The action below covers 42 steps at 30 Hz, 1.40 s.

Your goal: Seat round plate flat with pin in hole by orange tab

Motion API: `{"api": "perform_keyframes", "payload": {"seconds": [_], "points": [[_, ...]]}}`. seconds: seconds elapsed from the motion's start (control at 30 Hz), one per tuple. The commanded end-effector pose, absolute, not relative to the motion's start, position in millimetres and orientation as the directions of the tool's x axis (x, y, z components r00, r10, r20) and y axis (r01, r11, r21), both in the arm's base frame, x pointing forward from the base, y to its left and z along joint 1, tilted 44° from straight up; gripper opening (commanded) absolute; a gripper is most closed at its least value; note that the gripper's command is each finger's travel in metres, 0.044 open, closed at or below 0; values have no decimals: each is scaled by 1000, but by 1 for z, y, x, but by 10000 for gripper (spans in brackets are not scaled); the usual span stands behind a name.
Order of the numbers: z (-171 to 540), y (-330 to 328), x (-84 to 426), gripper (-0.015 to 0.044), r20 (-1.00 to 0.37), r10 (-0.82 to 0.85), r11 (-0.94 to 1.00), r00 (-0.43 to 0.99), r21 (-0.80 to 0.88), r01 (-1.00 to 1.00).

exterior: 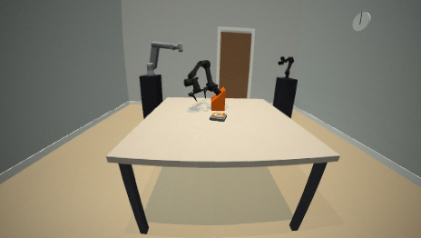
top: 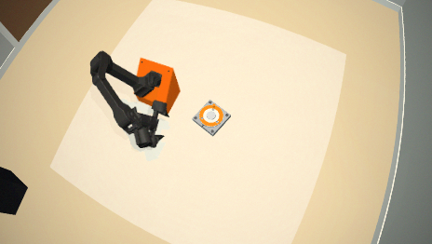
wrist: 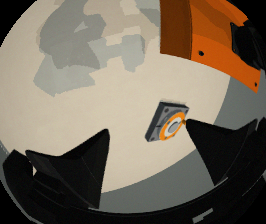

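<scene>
The round plate point(top: 211, 124) point(exterior: 219, 116) point(wrist: 164, 131), an orange ring with a white inner ring, sits around the grey post point(top: 211, 115) point(wrist: 173, 128) on the square grey base point(top: 217, 128) point(exterior: 218, 119) point(wrist: 176, 108). A small orange bit at the plate's edge, probably the tab, shows beside the right fingertip in the wrist view. The pin, the hole and the plate's tilt are too small to tell. My gripper point(top: 165, 126) point(exterior: 200, 98) point(wrist: 149, 128) is open and empty, raised above the table, well to the left of the base in the top view and not touching the plate.
My arm is mounted on an orange wedge-shaped block point(top: 173, 88) point(exterior: 218, 103) point(wrist: 209, 60), close to the base. The table point(top: 270, 128) point(exterior: 218, 143) carries both. Two black pedestals point(exterior: 151, 94) point(exterior: 286, 94) with other arms stand beyond the table.
</scene>
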State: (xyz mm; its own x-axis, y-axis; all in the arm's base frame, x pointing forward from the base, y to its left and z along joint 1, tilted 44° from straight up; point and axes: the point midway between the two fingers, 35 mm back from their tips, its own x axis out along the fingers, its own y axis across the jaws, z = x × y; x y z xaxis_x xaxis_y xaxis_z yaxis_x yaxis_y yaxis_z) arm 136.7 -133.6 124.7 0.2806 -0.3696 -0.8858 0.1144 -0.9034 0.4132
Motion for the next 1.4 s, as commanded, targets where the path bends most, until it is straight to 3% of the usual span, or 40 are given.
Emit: {"api": "perform_keyframes", "payload": {"seconds": [0.0, 0.1, 0.23, 0.33, 0.47, 0.57, 0.77, 0.87, 0.97, 1.2, 1.37], "points": [[124, -133, 138, 374, -888, -368, -901, 278, 414, 131], [117, -131, 154, 295, -909, -345, -836, 234, 411, 365], [101, -123, 182, 190, -932, -330, -608, 153, 334, 720], [95, -117, 191, 111, -935, -331, -490, 127, 286, 823], [75, -101, 217, 6, -931, -362, -128, 56, 109, 986], [66, -95, 228, 0, -923, -385, 19, 30, 24, 1000], [29, -63, 261, 0, -871, -491, 485, -27, -299, 822], [20, -55, 268, 0, -854, -519, 568, -31, -372, 735], [-2, -35, 279, 0, -812, -583, 696, -26, -516, 500], [-41, 1, 291, 0, -730, -683, 730, 21, -682, 43], [-45, 5, 292, 0, -720, -694, 720, 29, -694, -12]]}}
